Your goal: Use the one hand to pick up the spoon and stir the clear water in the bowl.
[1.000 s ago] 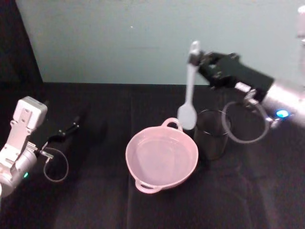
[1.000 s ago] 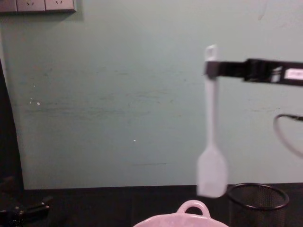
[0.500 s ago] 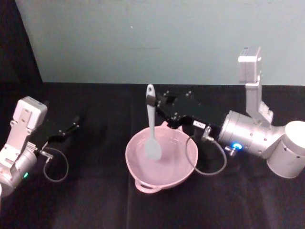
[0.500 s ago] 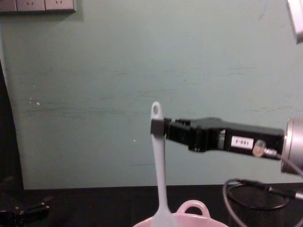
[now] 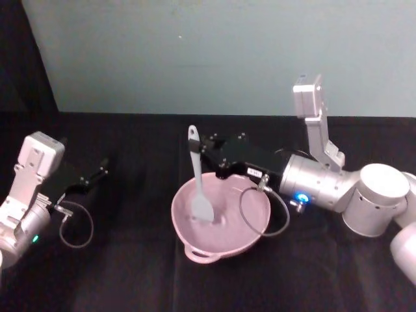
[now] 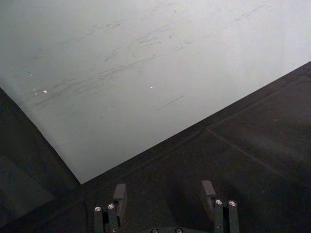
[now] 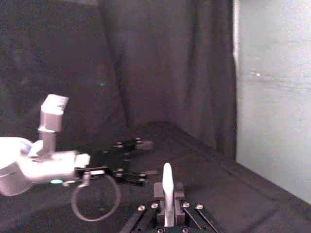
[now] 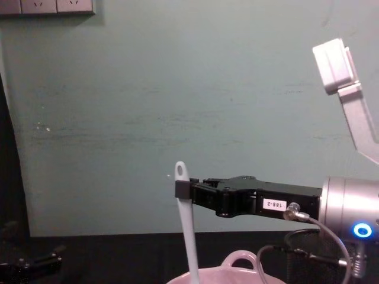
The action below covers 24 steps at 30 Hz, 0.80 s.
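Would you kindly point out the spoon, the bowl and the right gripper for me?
spoon (image 5: pixel 196 174): head view, middle of the handle.
bowl (image 5: pixel 224 240): head view, near inner wall.
right gripper (image 8: pixel 182 189): chest view, fingertips clamped on the spoon handle.

Head camera: high, angled down on black-clothed table (image 5: pixel 130 273). Chest camera: low, level, facing teal wall (image 8: pixel 148 89), close to long black boxy right hand (image 8: pixel 182 189). Both share slim white plastic spoon (image 5: pixel 197 179), pale pink glossy bowl (image 5: pixel 221 239). Right wrist camera faces left hand (image 7: pixel 146 160) across table.
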Each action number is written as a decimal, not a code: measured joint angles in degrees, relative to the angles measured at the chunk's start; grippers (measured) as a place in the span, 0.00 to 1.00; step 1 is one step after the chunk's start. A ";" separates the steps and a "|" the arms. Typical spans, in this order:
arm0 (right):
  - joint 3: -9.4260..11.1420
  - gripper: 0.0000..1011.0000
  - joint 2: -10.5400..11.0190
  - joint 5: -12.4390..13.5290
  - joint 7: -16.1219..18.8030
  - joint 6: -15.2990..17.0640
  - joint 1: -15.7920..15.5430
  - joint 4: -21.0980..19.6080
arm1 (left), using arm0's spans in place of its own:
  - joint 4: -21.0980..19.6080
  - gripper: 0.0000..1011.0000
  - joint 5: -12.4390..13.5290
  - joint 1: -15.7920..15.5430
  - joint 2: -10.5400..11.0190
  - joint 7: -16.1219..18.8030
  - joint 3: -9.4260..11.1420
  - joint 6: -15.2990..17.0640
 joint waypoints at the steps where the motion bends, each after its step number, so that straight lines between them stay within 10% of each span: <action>1: 0.13 0.12 -0.27 -0.19 -0.01 -0.19 0.35 0.73 | 0.00 0.99 0.00 0.00 0.00 0.00 0.00 0.00; 9: 3.26 0.12 -0.10 -0.63 -0.89 -2.00 0.84 2.95 | 0.00 0.99 0.00 0.00 0.00 0.00 0.00 0.00; 24: 5.27 0.12 5.38 -0.97 -1.43 0.02 -5.79 -6.66 | 0.00 0.99 0.00 0.00 0.00 0.00 0.00 0.00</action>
